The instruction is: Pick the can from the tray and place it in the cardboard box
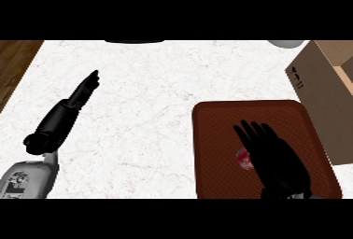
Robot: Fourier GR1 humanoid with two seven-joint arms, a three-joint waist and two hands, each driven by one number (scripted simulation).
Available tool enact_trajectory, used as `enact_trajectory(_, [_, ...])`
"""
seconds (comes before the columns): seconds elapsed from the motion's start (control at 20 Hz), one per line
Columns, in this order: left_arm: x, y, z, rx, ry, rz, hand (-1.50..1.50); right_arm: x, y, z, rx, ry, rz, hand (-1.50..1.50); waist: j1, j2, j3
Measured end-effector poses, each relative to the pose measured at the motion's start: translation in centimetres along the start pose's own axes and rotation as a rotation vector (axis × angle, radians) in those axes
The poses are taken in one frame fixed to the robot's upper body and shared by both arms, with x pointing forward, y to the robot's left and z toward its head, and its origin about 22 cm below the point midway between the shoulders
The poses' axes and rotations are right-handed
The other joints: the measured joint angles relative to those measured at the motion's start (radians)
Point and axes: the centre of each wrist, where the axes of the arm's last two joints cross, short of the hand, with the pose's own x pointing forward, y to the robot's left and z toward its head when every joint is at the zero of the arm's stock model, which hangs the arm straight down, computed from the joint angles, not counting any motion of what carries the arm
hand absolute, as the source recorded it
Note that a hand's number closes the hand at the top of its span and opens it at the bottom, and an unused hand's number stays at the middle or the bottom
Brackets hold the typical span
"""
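A dark red-brown tray lies on the white marble counter at the lower right. My right hand hovers over it with fingers straight, pointing away from me. At the hand's left edge shows a small red and white piece of the can; the rest of the can is hidden under the palm. The cardboard box stands at the right edge, just beyond the tray. My left hand rests open at the left, fingers straight and pointing up the counter, far from the tray.
A wooden strip runs along the counter's left edge. A dark object shows at the top edge and a pale round one at the top right. Bare marble lies between the two hands.
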Motion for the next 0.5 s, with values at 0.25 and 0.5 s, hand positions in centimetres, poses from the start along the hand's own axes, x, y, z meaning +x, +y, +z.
enact_trajectory(0.25, [0.2,0.1,-0.3,-0.002,-0.001,-0.001,0.00,-0.4,1.5,-1.8,0.023,-0.022,-0.009,-1.50,0.001,0.000,0.000])
enact_trajectory(0.5, [0.6,0.0,-0.3,-0.003,0.002,-0.004,0.00,-0.8,2.8,-2.5,0.036,-0.006,-0.007,-1.50,0.000,0.000,0.000])
